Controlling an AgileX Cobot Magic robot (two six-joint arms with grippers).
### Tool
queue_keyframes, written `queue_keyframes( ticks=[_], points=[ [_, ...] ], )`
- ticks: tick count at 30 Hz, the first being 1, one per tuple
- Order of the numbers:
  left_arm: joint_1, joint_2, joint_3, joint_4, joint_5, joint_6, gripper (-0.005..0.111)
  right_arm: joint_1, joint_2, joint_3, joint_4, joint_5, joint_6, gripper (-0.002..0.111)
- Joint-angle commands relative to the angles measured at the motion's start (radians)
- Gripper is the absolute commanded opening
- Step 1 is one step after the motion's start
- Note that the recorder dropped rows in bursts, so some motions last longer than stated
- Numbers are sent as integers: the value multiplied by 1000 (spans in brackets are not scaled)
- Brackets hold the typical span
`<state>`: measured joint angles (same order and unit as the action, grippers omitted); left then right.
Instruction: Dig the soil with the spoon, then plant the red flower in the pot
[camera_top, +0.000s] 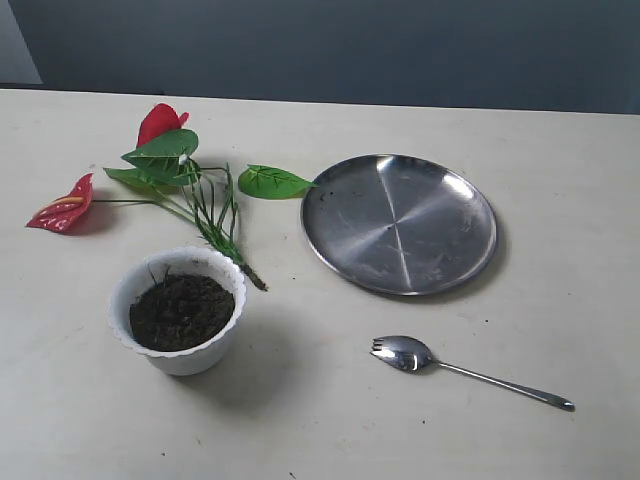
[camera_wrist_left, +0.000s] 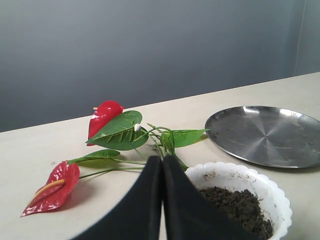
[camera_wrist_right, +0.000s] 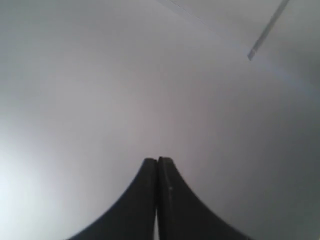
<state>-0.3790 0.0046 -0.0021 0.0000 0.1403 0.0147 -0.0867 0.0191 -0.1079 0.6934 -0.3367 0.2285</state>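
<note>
The white scalloped pot (camera_top: 180, 340) stands at the front left of the table, filled with dark soil (camera_top: 182, 311). Behind it lies the red flower (camera_top: 160, 165) on its side, stems pointing toward the pot. The silver spoon (camera_top: 405, 354) rests at the front right, handle running right. Neither gripper shows in the exterior view. In the left wrist view my left gripper (camera_wrist_left: 162, 159) is shut and empty, just short of the pot (camera_wrist_left: 272, 192), soil (camera_wrist_left: 240, 207) and red flower (camera_wrist_left: 107, 117). My right gripper (camera_wrist_right: 158, 160) is shut, empty, facing a blank grey surface.
A large round steel plate (camera_top: 400, 222) lies at the back right, also seen in the left wrist view as the steel plate (camera_wrist_left: 267, 135). A green leaf (camera_top: 272, 181) lies between the flower and the plate. A dark wall runs behind the table.
</note>
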Motion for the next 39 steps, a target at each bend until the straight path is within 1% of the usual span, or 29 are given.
queue_keyframes(
  ticks=[1, 2, 3, 4, 5, 6, 7, 8, 9, 10, 11, 12, 13, 17, 19, 22, 24, 28, 33, 36, 39],
  points=[
    [-4, -5, 2, 0, -13, -4, 1, -5, 148, -221, -225, 4, -290, -1],
    [-4, -5, 2, 0, -13, -4, 1, -5, 234, -329, -293, 52, -388, -1],
    [-4, -5, 2, 0, -13, -4, 1, -5, 306, -414, -347, 109, -434, -1],
    [-4, -5, 2, 0, -13, -4, 1, -5, 408, -531, -424, 242, -472, -1],
    [-4, -5, 2, 0, -13, -4, 1, -5, 517, -653, -529, 410, -482, -1],
    [-4, -5, 2, 0, -13, -4, 1, -5, 620, -763, -603, 627, -496, -1],
    [-4, -5, 2, 0, -13, -4, 1, -5, 777, -903, -677, 973, -543, -1],
    [-4, -5, 2, 0, -13, -4, 1, -5, 844, -950, -701, 1105, -558, -1],
    [-4, -5, 2, 0, -13, -4, 1, 25, 987, -1021, -724, 1326, -572, -1],
    [-4, -5, 2, 0, -13, -4, 1, 45, 1041, -1035, -729, 1366, -570, -1],
    [-4, -5, 2, 0, -13, -4, 1, 90, 1131, -1035, -710, 1365, -576, -1],
    [-4, -5, 2, 0, -13, -4, 1, 113, 1180, -1033, -688, 1369, -582, -1],
    [-4, -5, 2, 0, -13, -4, 1, 145, 1264, -1034, -665, 1408, -594, -1],
    [-4, -5, 2, 0, -13, -4, 1, 205, 1465, -1031, -601, 1556, -594, -1],
    [-4, -5, 2, 0, -13, -4, 1, 230, 1549, -1031, -575, 1558, -596, -1],
    [-4, -5, 2, 0, -13, -4, 1, 275, 1673, -1031, -505, 1558, -683, -1],
    [-4, -5, 2, 0, -13, -4, 1, 319, 1751, -1031, -502, 1534, -705, -1],
    [-4, -5, 2, 0, -13, -4, 1, 387, 1822, -1031, -573, 1499, -705, -1],
    [-4, -5, 2, 0, -13, -4, 1, 437, 1877, -1031, -589, 1492, -690, -1],
    [-4, -5, 2, 0, -13, -4, 1, 437, 1888, -1018, -597, 1461, -635, -1],
    [-4, -5, 2, 0, -13, -4, 1, 437, 1890, -992, -608, 1439, -635, -1]
  ],
)
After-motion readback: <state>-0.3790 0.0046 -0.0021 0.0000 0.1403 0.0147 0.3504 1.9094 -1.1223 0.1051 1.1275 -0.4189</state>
